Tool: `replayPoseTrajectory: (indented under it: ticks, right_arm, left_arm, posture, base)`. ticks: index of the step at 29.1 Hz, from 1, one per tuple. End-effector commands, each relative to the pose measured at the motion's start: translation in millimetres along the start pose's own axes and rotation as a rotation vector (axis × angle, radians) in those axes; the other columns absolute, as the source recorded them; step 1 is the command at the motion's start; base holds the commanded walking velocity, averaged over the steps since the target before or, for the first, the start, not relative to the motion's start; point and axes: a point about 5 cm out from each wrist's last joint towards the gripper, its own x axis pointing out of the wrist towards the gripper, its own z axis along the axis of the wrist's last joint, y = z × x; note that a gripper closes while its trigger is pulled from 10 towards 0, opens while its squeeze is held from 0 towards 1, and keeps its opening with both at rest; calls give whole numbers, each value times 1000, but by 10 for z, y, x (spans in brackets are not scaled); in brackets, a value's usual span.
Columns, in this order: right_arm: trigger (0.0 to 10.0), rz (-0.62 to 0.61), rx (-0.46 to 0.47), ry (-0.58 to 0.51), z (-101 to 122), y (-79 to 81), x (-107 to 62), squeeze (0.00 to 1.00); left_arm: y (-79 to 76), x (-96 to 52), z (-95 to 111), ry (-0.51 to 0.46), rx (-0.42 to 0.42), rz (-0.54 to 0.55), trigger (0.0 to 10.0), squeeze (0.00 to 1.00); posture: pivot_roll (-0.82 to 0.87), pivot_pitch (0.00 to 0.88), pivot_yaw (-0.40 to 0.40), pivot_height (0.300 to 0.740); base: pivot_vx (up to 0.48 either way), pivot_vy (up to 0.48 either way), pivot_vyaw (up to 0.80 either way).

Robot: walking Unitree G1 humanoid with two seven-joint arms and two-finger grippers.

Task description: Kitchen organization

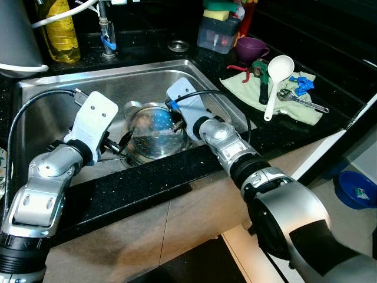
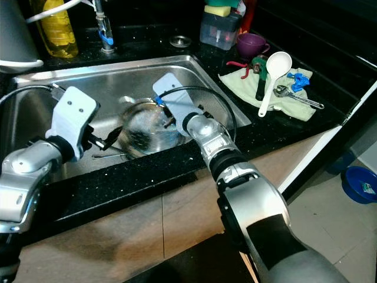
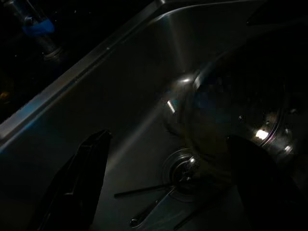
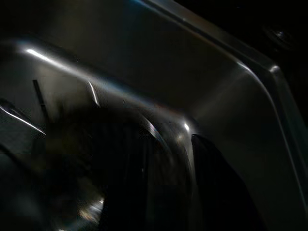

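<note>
1. The pot (image 1: 154, 131) sits in the sink (image 1: 53, 94).
2. The left gripper (image 3: 163, 178), fingers spread, flanks one side.
3. The right gripper (image 1: 175, 125) reaches the opposite rim; its grip cannot be told.
4. Likely a two-handed lift.

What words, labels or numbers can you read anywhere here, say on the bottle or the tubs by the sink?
None can be read.
The yellow bottle has a label, but its print is too blurred.
The plastic tub behind the sink shows a red spot, too small to tell.
The pot, the white ladle and the wrench carry no visible markings.
</note>
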Motion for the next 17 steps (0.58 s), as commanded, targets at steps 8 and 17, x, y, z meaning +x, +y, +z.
replayPoseTrajectory:
  ticks: [8, 17]
  right_arm:
    - [10000, -75, 129, -88, 201, -178, -11, 0]
    - [10000, -109, 484, -291, 385, -445, -97, 0]
  left_arm:
    - [-5, 61, 58, -46, -32, 2, 10000, 0]
    - [-66, 106, 182, -151, -201, -8, 10000, 0]
  posture:
    - [63, 170, -67, 740]
    - [48, 163, -55, 740]
  base:
    - [0, 0, 0]
    - [0, 0, 0]
